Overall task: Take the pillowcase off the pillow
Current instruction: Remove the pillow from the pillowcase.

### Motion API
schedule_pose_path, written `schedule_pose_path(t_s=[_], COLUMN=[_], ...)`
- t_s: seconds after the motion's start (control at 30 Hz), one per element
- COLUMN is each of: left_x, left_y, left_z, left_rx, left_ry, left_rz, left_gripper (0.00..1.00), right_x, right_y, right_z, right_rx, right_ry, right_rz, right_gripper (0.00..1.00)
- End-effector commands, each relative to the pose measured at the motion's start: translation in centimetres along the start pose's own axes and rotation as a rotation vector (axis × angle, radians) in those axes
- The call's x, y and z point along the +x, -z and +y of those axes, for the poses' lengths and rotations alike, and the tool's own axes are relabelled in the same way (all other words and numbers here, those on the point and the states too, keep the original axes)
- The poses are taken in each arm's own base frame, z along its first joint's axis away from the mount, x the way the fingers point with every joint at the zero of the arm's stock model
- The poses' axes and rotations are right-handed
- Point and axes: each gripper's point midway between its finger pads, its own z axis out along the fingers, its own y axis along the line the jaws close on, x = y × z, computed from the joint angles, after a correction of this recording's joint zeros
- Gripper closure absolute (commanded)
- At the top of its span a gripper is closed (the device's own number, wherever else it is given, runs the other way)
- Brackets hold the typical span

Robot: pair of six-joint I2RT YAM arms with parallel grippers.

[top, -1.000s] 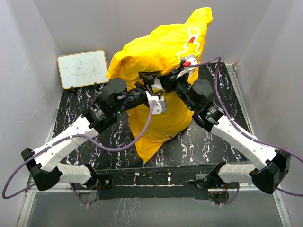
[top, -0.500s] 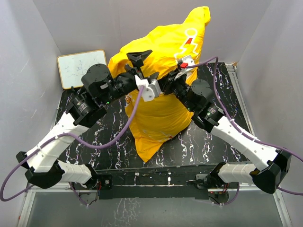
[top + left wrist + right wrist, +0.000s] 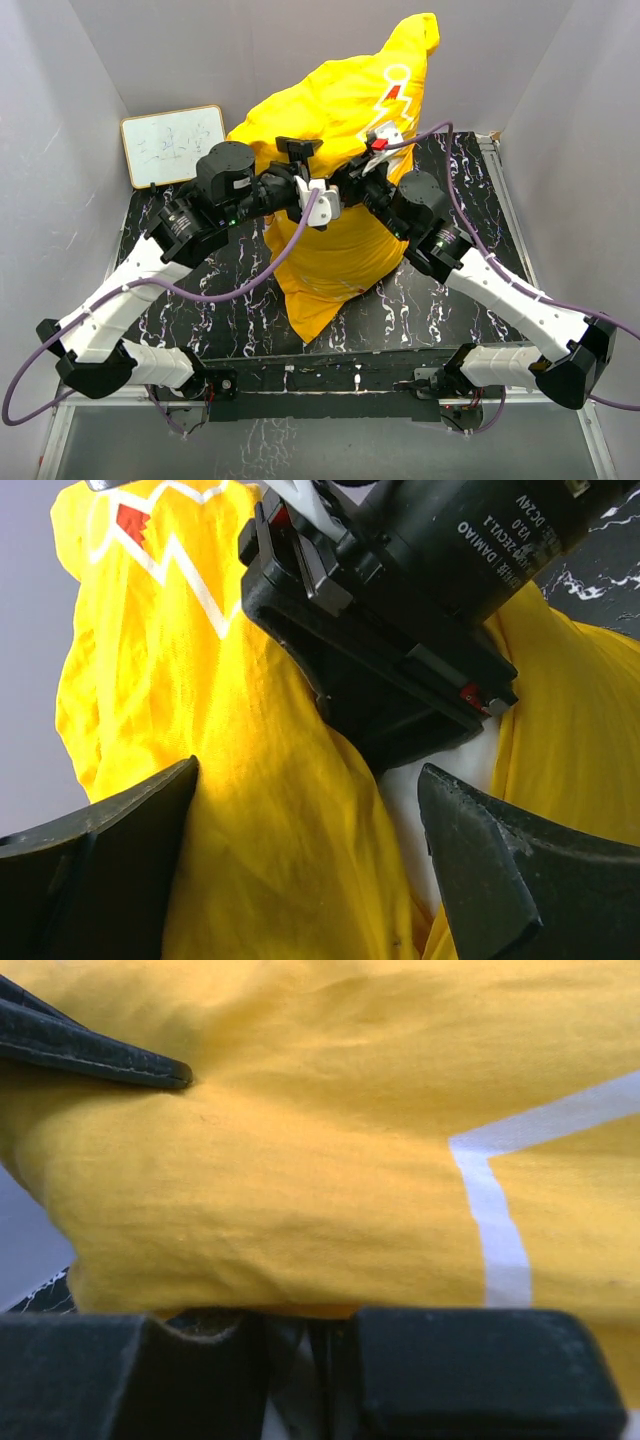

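White wipe-board [image 3: 172,146] leans on the back wall at far left, faint scribble on its glossy face; next the left arm reaches in over the black, white-veined worktop [image 3: 400,315], its left gripper [image 3: 310,772] with fingers spread wide and holding nothing, the cloth just ahead of them; in the middle the pillowcase [image 3: 340,110] stands propped on the worktop, bright yellow, thin and creased, with white zigzag lettering and a red patch near its limp upper peak, and a slack pointed corner trailing toward the arms' bases; the pillow is partly hidden inside, its white showing between the yellow folds by the right gripper; to the right, the right gripper [image 3: 312,1355] is pinched together on a bunched fold of that yellow cloth, high on the bundle. I'd judge the case light, floppy and a bit slippery, the filling soft and squashy, so flat cloth would slide away; a gathered fold or a hem is the place to grip, though where the open end lies I cannot tell.
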Motion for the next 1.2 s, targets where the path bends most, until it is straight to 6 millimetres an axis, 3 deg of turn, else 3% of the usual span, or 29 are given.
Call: schedule_pose_path(t_s=[0.0,0.17,0.4,0.6,0.7,0.9,0.97,1.1,1.17], left_x=[-0.4,1.1,4.3,4.8,4.5,1.6,2.5,3.6,3.9], left_y=[1.3,0.1,-1.0,-0.6,0.1,3.1,2.9,4.5,5.9], left_z=[-1.4,0.6,6.4,10.4,12.7,18.0,18.1,20.2,21.6], left_rx=[0.043,-0.074,-0.366,-0.479,-0.553,-0.723,-0.694,-0.753,-0.820], left_ry=[0.000,-0.065,-0.277,-0.296,-0.264,-0.171,-0.168,0.007,0.117], left_rz=[-0.024,0.031,0.233,0.298,0.300,0.173,0.204,0.203,0.154], left_gripper=[0.13,0.16,0.23,0.24,0.28,0.51,0.51,0.54,0.64], right_x=[4.9,5.0,5.2,5.5,6.4,9.0,9.8,10.7,11.0], right_y=[0.6,0.7,1.2,1.4,1.5,2.1,2.2,2.4,2.7], right_z=[-0.4,0.3,0.8,0.0,-0.5,-1.1,-1.2,-1.4,-1.6], right_rx=[0.014,-0.005,-0.011,0.030,0.054,0.074,0.076,0.082,0.088], right_ry=[0.022,0.020,0.017,0.032,0.039,0.037,0.038,0.036,0.037], right_rz=[0.183,0.185,0.184,0.188,0.200,0.245,0.259,0.274,0.276], right_gripper=[0.92,0.92,0.92,0.92,0.92,0.92,0.92,0.92,0.92])
